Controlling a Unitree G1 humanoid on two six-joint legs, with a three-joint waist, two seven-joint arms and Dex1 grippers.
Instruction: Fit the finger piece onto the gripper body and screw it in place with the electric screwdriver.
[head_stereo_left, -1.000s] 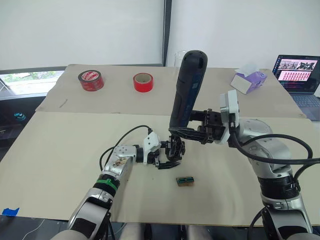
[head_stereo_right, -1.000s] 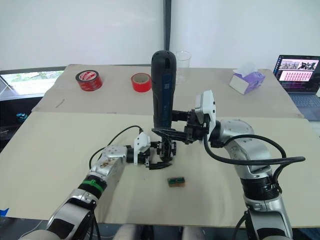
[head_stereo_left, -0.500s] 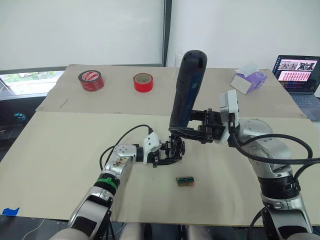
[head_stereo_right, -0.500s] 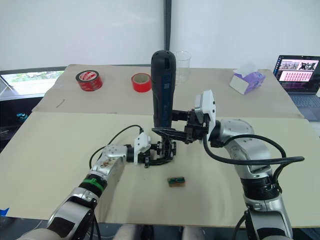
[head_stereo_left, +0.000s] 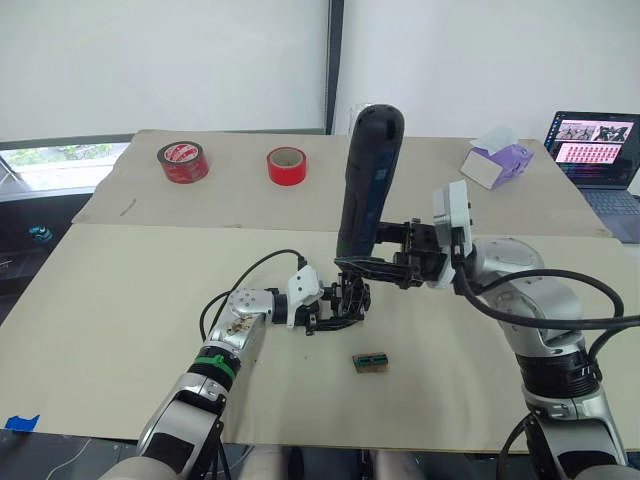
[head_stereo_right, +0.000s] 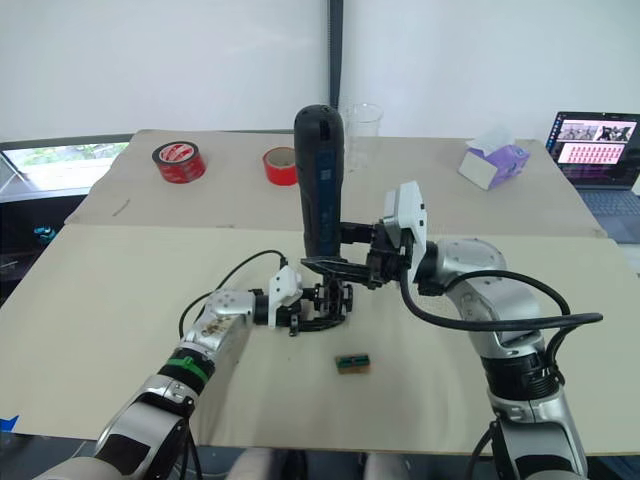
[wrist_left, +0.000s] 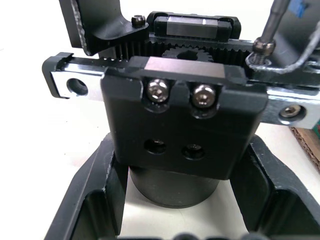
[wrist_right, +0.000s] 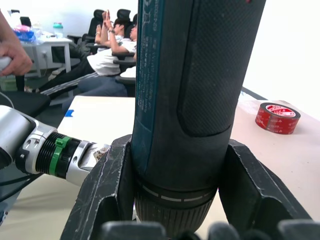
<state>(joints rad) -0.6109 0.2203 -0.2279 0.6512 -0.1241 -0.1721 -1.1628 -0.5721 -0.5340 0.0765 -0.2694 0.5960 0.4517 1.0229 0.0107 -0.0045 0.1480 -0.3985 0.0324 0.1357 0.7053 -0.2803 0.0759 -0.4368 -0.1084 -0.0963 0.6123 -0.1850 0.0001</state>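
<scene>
The gripper body (wrist_left: 182, 125) sits clamped between the left gripper's (head_stereo_left: 322, 311) fingers, its round dark base down on the table, two bright screw heads and a toothed rack facing the wrist. The electric screwdriver (head_stereo_left: 365, 182), thick and black, stands nearly upright in the right gripper (head_stereo_left: 372, 268), rounded end up, its thin bit (wrist_left: 268, 31) reaching the body's top.

Beige table (head_stereo_left: 120, 300): tape rolls (head_stereo_left: 182, 160), small block (head_stereo_left: 370, 362).

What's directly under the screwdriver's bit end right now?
The electric screwdriver stands upright in the right gripper, directly above the gripper body that the left gripper clamps. In the left wrist view its bit reaches the body's rail; the screw beneath is covered.
</scene>
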